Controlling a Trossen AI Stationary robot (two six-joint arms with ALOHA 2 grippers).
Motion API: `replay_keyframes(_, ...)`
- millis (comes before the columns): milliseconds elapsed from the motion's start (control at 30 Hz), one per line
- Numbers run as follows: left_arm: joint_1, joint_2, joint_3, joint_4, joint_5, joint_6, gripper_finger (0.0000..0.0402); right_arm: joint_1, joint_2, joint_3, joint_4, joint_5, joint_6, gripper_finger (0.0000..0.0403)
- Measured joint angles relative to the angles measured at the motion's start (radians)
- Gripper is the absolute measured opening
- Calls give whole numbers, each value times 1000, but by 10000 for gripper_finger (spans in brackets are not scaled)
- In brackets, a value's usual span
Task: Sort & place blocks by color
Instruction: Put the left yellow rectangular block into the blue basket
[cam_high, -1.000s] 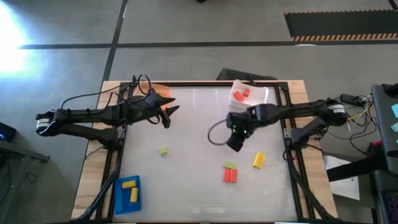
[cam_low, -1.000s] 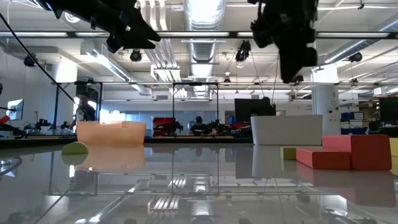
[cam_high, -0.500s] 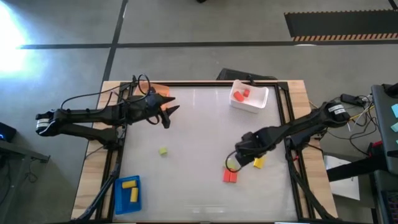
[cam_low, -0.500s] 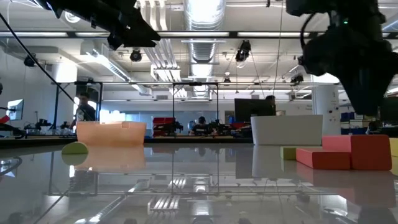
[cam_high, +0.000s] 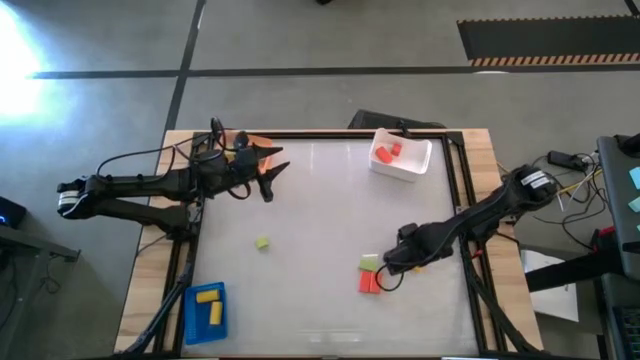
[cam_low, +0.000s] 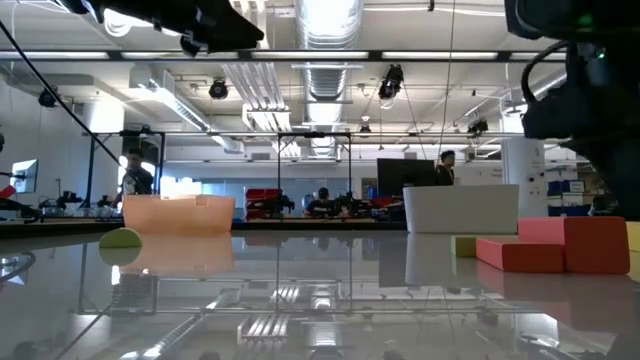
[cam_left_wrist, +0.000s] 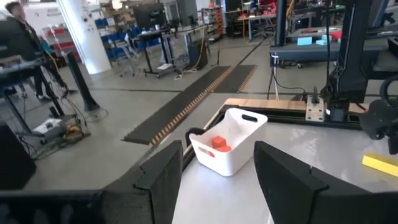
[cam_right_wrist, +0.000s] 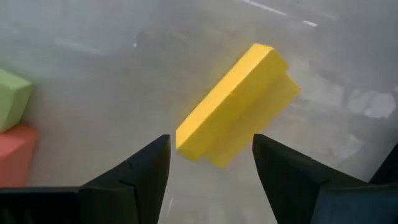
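A yellow block lies flat on the table. My right gripper points down over it, open, one finger on either side, touching nothing. In the high view that gripper hides the block. Beside it a light green block lies against two red blocks. Another green block lies alone at mid-left. My left gripper hovers open and level at the far left, above the table, next to the orange tray.
A white tray with red blocks stands at the far right. A blue tray with yellow blocks sits at the near left corner. The table's middle is bare. People and desks show in the room beyond the table.
My right gripper has swung from beside the white tray toward the table's near right, sunk and rolled about its wrist; it now hangs over the yellow block. My left gripper has rolled a little and risen slightly.
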Motion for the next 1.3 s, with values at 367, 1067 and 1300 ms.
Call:
replay_keyframes(367,0,0,0,57,-3,60,183,2,96,-2,20,59,-3,219)
replay_keyframes(1067,0,0,0,52,-3,61,183,1,100,12,33,129,2,54)
replay_keyframes(1300,0,0,0,53,-3,61,183,2,74,45,28,161,-33,49)
